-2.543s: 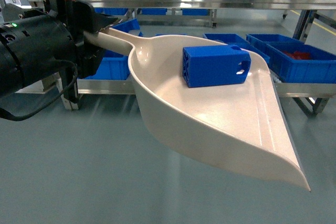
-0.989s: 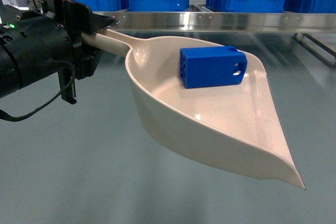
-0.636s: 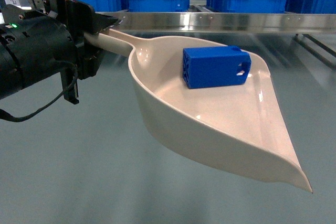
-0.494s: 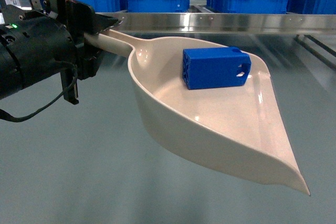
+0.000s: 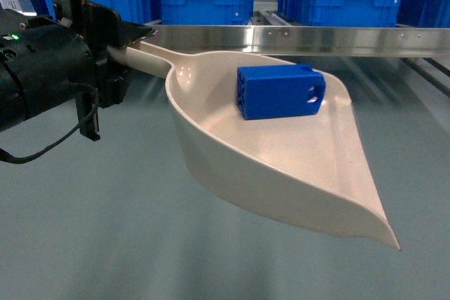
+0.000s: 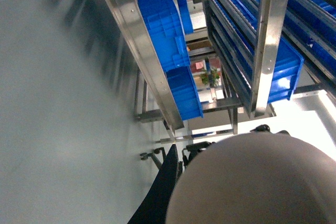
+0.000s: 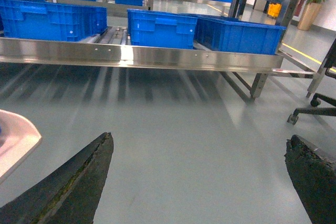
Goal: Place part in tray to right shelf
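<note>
Head view: my left gripper (image 5: 116,54) clamps the tray (image 5: 281,173) handle, part (image 5: 280,91) aboard, right shelf (image 5: 295,38) unreached; right gripper (image 7: 197,182) gapes empty

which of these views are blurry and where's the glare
Head view: the tray and part are sharp, with streaky blur on the floor under the right shelf, whose rail shows bright glare. Left wrist view: the floor on the left is smeared and the tray's underside is soft. Right wrist view: mostly sharp, with glare on the rail.
</note>
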Available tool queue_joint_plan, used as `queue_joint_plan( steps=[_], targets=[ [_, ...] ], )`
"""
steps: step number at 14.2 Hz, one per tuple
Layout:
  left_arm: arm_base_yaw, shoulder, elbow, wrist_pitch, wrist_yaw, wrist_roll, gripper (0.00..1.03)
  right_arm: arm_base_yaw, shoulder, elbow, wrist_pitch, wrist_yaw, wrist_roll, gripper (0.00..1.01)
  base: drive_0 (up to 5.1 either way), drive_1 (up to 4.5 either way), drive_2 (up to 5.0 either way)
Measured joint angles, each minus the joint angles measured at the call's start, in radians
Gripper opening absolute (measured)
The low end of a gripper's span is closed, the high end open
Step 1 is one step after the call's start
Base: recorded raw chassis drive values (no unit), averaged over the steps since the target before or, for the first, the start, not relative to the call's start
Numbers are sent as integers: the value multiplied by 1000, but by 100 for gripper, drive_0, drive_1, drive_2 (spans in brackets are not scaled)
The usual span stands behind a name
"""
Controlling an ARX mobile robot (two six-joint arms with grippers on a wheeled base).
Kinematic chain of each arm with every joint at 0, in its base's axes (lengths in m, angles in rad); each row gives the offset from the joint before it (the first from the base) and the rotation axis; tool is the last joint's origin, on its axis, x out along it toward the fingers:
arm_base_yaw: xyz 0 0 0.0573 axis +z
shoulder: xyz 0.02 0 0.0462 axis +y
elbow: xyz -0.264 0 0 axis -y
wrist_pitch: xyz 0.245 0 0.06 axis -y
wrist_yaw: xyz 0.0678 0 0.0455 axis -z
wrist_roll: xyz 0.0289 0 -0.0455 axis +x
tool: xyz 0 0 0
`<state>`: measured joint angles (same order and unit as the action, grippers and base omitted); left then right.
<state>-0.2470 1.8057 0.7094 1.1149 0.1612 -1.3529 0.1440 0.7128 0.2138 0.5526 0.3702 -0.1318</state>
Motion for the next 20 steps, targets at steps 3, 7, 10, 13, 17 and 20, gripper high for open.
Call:
queue_joint_plan(
  steps=[3, 7, 10, 13, 17, 20],
  targets=[
    [-2, 0, 0, 7, 4, -2, 12, 0, -1, 0, 1, 0, 0, 98, 0, 0, 0],
    [-2, 0, 0, 6, 3, -2, 12, 0, 2, 0, -4, 0, 0, 98, 218, 134, -379],
    [-5, 0, 0, 8, 5, -2, 12, 0, 0, 0, 3, 1, 0, 98, 291, 179, -506],
    [-5, 0, 0, 5, 4, -1, 12, 0, 0, 0, 0, 2, 0, 98, 291, 179, -506],
    [-8, 0, 0, 10, 8, -2, 12, 0, -2, 0, 3, 2, 0, 98, 291, 179, -506],
    [1, 0, 0, 6, 2, -2, 12, 0, 0, 0, 0, 1, 0, 98, 122, 366, -424]
  ],
)
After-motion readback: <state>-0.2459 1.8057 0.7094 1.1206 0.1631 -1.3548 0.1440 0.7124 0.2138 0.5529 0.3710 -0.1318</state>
